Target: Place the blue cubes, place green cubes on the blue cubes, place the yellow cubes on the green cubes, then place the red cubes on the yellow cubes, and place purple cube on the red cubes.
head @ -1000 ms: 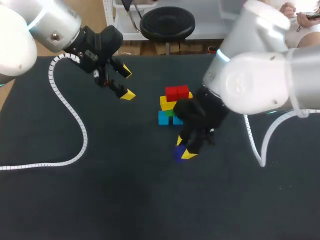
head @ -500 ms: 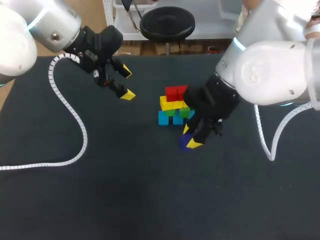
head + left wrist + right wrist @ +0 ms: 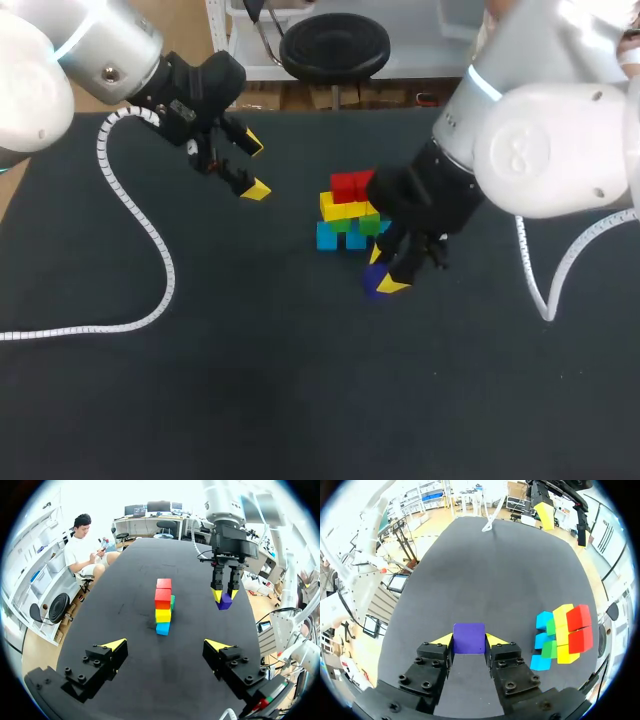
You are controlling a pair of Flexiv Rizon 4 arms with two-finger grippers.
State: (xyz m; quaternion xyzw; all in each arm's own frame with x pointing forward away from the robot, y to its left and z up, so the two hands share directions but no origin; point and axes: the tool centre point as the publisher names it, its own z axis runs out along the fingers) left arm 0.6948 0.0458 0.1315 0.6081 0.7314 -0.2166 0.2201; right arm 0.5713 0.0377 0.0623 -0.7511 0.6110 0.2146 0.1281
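Both fingers (image 3: pixel 441 640) of the right jaws are pressing the purple cube (image 3: pixel 469 638) from two sides, so these jaws are grasping it. The cube is hanging just beside the stack, below the level of its top, and appears to be clear of the surface (image 3: pixel 200 400). The left jaws are standing released and empty, well apart from the stack.

Four of the five layers are showing as built. The blue cubes (image 3: pixel 543 620) are resting on the surface, the green cubes (image 3: pixel 549 649) are lying on them, the yellow cubes (image 3: pixel 563 615) are sitting above those, and the red cubes (image 3: pixel 579 617) are topping the stack. One step is judged to be remaining: lifting the purple cube over the stack and setting it on the red cubes.

In the head view the right arm (image 3: pixel 540 150) is covering the stack's right side. The green layer is showing only partly in every view. Whether the red cubes are lying level and flush is hard to make out.
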